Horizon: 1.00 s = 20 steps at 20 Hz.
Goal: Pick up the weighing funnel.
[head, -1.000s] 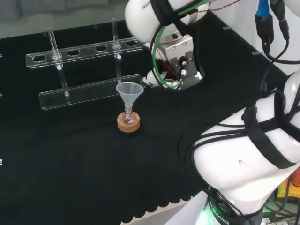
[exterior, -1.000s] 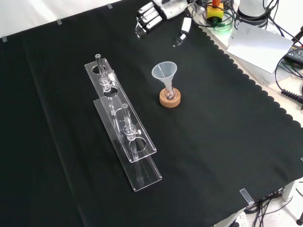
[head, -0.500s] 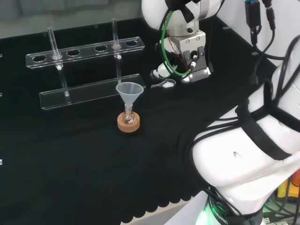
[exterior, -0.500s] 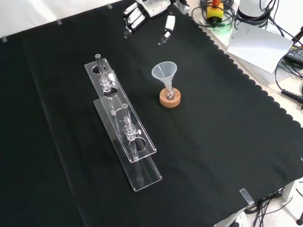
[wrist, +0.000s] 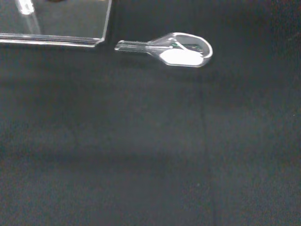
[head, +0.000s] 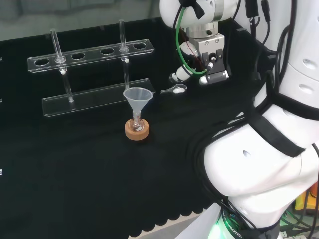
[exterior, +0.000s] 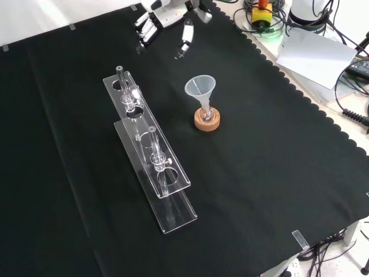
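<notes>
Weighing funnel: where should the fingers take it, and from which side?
Probably the wide bowl end of the weighing funnel, pinched across its side walls from above. It lies flat on the cloth with white powder in the bowl, so keep it level; its thin stem points at the rack, leaving less room there.

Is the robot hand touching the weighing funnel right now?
Apart. In the wrist view the weighing funnel lies alone on the cloth, no finger on it; in the head view the robot hand hovers clear of it.
</notes>
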{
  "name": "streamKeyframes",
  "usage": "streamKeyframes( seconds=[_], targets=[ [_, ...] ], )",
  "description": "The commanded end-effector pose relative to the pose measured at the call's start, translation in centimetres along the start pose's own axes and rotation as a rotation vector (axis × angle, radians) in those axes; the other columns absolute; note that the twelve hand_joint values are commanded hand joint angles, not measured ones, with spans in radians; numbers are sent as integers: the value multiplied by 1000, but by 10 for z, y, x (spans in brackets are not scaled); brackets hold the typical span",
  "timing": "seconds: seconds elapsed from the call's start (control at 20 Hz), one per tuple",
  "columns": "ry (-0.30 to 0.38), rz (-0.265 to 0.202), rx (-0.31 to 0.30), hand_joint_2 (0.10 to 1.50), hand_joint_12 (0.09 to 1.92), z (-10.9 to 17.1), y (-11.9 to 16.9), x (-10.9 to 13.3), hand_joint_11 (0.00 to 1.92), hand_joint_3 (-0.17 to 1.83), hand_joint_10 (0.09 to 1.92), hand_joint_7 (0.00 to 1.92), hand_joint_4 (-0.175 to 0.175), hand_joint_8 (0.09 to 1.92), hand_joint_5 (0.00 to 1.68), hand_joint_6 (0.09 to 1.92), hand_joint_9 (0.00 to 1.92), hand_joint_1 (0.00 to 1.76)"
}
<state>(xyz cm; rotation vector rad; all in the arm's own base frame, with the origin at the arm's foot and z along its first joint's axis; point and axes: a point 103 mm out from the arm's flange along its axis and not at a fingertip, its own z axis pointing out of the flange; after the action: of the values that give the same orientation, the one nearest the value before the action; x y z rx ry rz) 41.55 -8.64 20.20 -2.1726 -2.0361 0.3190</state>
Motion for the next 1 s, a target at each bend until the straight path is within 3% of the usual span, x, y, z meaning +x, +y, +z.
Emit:
streamKeyframes(
  seconds=[0.05, 0.4, 1.0],
  targets=[
    [49, -19, 5, 737, 1406, 25, 68, -36, 207, 529, 664, 445, -64, 740, 481, 87, 622, 699],
    [49, -34, 27, 727, 1389, 45, 94, -40, 243, 541, 644, 472, -62, 739, 553, 87, 655, 711],
    [80, -64, 48, 702, 1368, 71, 114, -31, 282, 544, 628, 499, -58, 736, 622, 89, 680, 769]
  ],
)
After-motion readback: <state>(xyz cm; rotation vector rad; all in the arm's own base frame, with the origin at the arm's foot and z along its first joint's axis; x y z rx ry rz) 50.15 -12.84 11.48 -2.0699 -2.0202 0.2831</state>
